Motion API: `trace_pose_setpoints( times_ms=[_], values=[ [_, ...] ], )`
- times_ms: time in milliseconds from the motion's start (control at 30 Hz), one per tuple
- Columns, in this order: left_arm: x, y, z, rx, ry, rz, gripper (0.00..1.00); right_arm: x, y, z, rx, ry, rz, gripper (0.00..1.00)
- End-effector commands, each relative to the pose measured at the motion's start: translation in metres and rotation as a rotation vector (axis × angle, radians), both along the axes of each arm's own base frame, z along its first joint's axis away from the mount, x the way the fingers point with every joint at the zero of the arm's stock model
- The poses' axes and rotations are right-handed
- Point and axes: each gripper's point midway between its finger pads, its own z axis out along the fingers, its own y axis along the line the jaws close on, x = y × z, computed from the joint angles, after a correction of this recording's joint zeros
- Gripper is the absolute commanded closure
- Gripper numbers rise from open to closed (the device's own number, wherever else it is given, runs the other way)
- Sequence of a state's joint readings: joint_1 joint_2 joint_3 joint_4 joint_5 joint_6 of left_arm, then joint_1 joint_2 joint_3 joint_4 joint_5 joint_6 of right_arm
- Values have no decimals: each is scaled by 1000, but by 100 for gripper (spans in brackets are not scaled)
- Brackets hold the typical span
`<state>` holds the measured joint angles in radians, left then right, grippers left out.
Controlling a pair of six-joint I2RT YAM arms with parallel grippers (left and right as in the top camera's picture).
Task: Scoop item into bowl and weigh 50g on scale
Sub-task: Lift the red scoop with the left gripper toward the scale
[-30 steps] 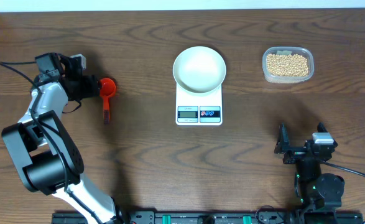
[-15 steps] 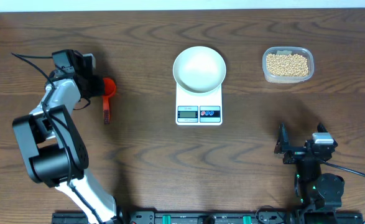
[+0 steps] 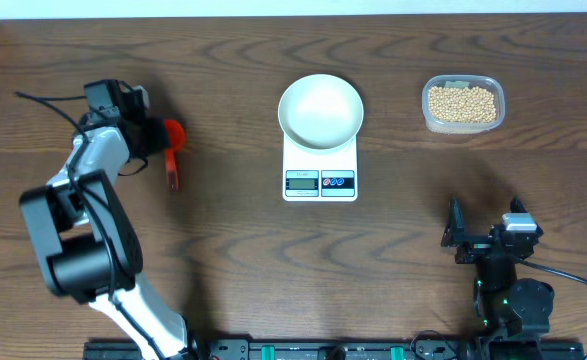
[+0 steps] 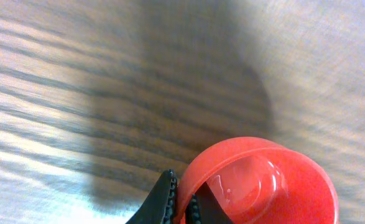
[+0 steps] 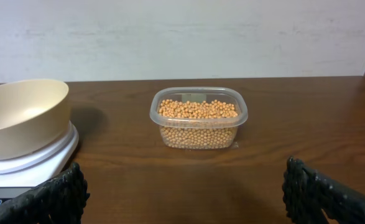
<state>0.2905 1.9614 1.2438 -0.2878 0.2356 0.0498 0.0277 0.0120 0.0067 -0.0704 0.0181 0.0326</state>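
A red scoop (image 3: 172, 134) is being lifted off the table at the left, its handle pointing toward the front edge. My left gripper (image 3: 157, 136) is shut on the rim of the scoop's cup (image 4: 263, 186), one finger (image 4: 163, 200) outside the wall and the other inside. The white bowl (image 3: 320, 108) stands empty on the white scale (image 3: 320, 181). The item, tan beans (image 3: 462, 103), fills a clear tub at the back right. My right gripper (image 3: 483, 238) rests open near the front right, far from the tub (image 5: 198, 118), bowl (image 5: 20, 115) and scale (image 5: 42, 155).
A black cable (image 3: 48, 112) trails from the left arm over the table's left side. A light wall runs behind the table's back edge (image 5: 232, 78). Bare wood lies between the scoop and the scale.
My left gripper has shut on the scoop's rim after lowering slightly. The scoop's handle has swung slightly. The right arm has not moved.
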Motion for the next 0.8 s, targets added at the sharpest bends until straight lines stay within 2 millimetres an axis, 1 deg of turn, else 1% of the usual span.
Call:
trace_pose_setpoints(
  times_ms=[0, 33, 67, 133, 167, 233, 267, 300, 367, 433, 467, 533, 567, 633, 667, 733, 767],
  values=[
    [14, -1, 91, -134, -194, 228, 93, 0, 2, -1, -11, 1, 8, 1],
    [13, -6, 104, -179, -218, 251, 93, 0, 2, -1, -11, 1, 8, 1],
    [12, -16, 125, -260, -254, 271, 93, 0, 2, -1, -11, 1, 8, 1],
    [1, -41, 164, -434, -287, 278, 93, 0, 2, -1, -11, 1, 8, 1],
    [-5, -50, 175, -481, -285, 279, 93, 0, 2, -1, -11, 1, 8, 1],
    [-20, -63, 188, -564, -251, 330, 93, 0, 2, -1, -11, 1, 8, 1],
    [-29, -72, 192, -593, -223, 355, 93, 0, 2, -1, -11, 1, 8, 1],
    [-32, -77, 193, -598, -211, 352, 93, 0, 2, -1, -11, 1, 8, 1],
    [-42, -104, 189, -605, -151, 309, 93, 0, 1, 0, -12, -4, 7, 1],
    [-47, -133, 183, -611, -97, 254, 93, 0, -1, 3, -12, -15, -8, 1],
    [-50, -143, 181, -613, -77, 238, 93, 0, -1, 5, -12, -22, -9, 1],
    [-57, -172, 176, -611, -31, 173, 93, 0, -1, 6, -11, -27, -8, 1],
    [-59, -184, 176, -612, -20, 145, 93, 0, 0, 8, -4, -36, -2, 1],
    [-61, -200, 176, -618, -8, 116, 93, 0, 10, 15, 62, -59, 52, 1],
    [-62, -207, 176, -624, -2, 131, 93, 0, 17, 18, 103, -70, 93, 1],
    [-60, -215, 175, -628, 4, 202, 93, -2, 26, 25, 159, -90, 143, 1],
    [-59, -218, 174, -627, 2, 229, 93, -3, 30, 33, 173, -119, 171, 1]
  ],
)
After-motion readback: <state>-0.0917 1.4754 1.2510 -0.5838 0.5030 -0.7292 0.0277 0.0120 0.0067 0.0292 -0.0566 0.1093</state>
